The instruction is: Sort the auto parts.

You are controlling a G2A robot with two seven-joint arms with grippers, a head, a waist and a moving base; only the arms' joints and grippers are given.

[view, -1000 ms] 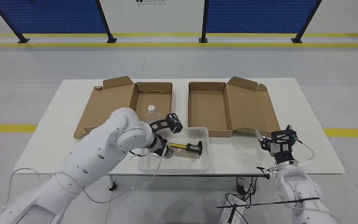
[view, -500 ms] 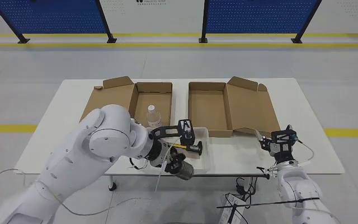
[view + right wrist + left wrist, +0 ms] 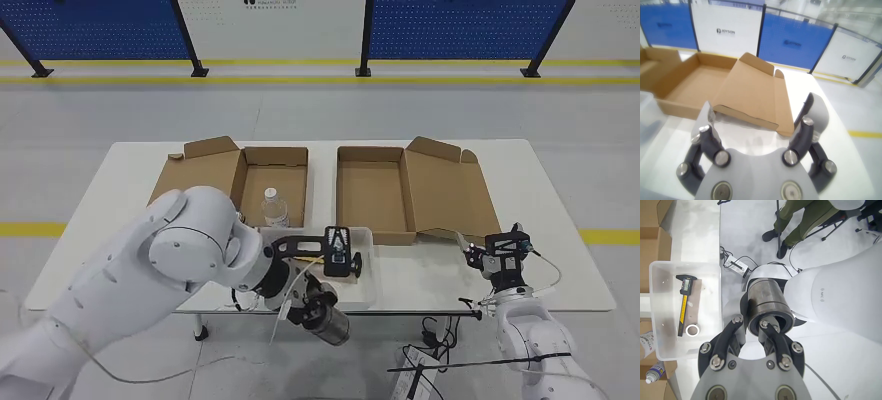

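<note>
My left gripper pinches the steel sleeve by its wall, off the table's near edge beside the clear bin. Next, I judge, carry it to a cardboard box. Right gripper gapes wide.

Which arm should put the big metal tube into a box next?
Left, probably. The left claw grips the metal tube, one finger inside the hole, so it can carry it over. The right claw sits open and empty at the edge of the table.
</note>
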